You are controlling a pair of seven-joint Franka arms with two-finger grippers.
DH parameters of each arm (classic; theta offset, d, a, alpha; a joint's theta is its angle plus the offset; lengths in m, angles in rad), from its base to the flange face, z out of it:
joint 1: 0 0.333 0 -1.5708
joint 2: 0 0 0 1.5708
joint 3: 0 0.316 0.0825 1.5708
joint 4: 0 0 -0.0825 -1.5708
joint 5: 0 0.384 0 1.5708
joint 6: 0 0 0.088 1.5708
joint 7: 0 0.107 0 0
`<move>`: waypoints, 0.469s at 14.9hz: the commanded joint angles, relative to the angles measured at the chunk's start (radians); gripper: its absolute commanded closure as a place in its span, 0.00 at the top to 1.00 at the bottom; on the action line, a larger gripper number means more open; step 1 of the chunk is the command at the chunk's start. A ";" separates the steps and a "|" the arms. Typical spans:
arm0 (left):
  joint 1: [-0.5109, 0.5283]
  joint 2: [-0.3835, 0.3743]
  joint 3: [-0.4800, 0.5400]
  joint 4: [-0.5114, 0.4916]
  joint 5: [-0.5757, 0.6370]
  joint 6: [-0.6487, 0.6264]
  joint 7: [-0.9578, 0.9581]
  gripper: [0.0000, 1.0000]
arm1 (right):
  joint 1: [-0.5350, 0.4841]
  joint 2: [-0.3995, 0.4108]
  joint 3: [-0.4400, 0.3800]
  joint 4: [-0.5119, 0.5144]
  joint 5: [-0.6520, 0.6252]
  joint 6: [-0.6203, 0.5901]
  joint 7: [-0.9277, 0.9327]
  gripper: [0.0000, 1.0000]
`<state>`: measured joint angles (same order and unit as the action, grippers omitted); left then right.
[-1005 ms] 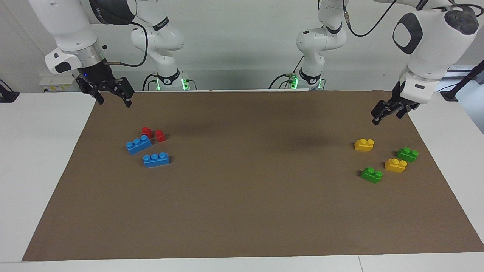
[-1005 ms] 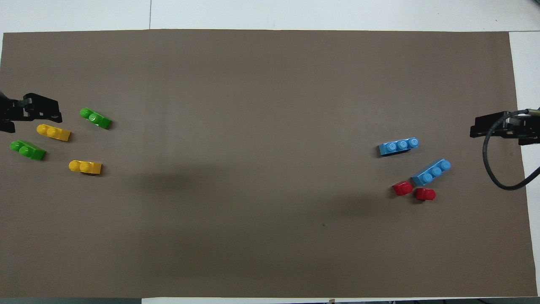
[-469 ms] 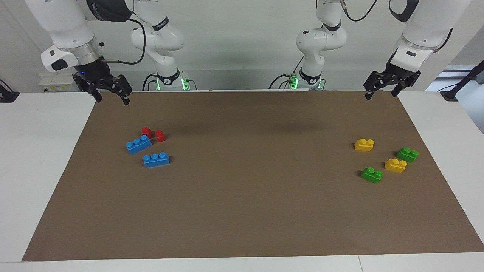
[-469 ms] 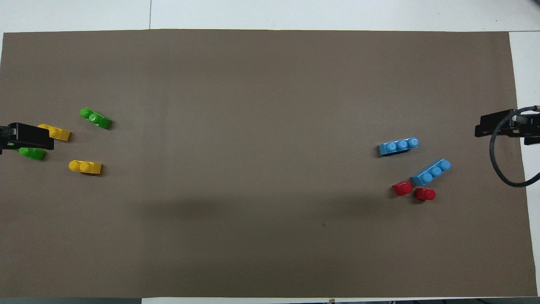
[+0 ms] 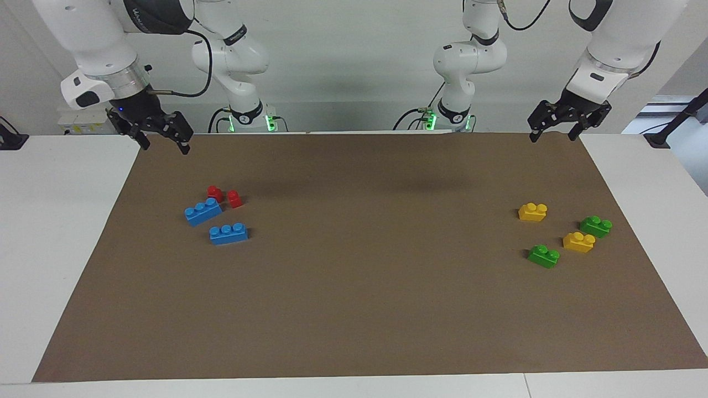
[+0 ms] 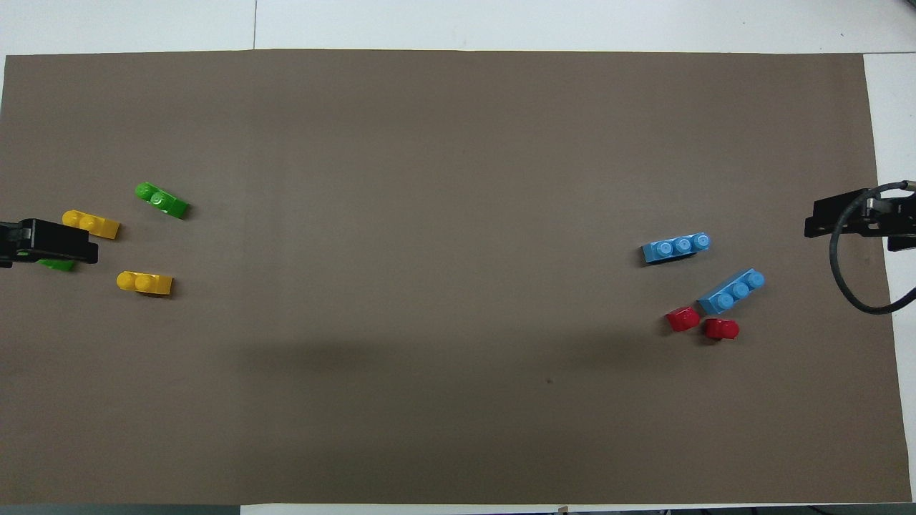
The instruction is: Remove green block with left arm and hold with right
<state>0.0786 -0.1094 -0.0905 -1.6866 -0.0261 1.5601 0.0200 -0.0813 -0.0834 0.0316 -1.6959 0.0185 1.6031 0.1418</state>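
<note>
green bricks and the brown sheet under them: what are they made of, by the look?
Green bricks: most likely moulded plastic. Saturated uniform colour, rounded studs, crisp edges and a slight sheen on top. Hard and smooth, I'd guess.

Brown sheet: looks like matte paper or thin card laid on the white table. Flat, no gloss, straight cut edges, faint fold lines in the overhead view. Could be felt; can't tell from here.

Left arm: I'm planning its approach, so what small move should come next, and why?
Probably lower the left gripper, jaws open and empty, toward a green block. Both green blocks lie loose on the brown mat at its end, untouched, while the right gripper waits.
</note>
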 commanded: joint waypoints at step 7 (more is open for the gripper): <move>-0.002 -0.032 0.011 -0.028 -0.020 -0.002 0.021 1.00 | -0.012 0.014 0.010 0.030 -0.014 -0.040 -0.143 1.00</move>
<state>0.0786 -0.1112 -0.0892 -1.6867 -0.0288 1.5601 0.0211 -0.0813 -0.0834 0.0325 -1.6916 0.0186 1.5822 0.0513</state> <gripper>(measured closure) 0.000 0.000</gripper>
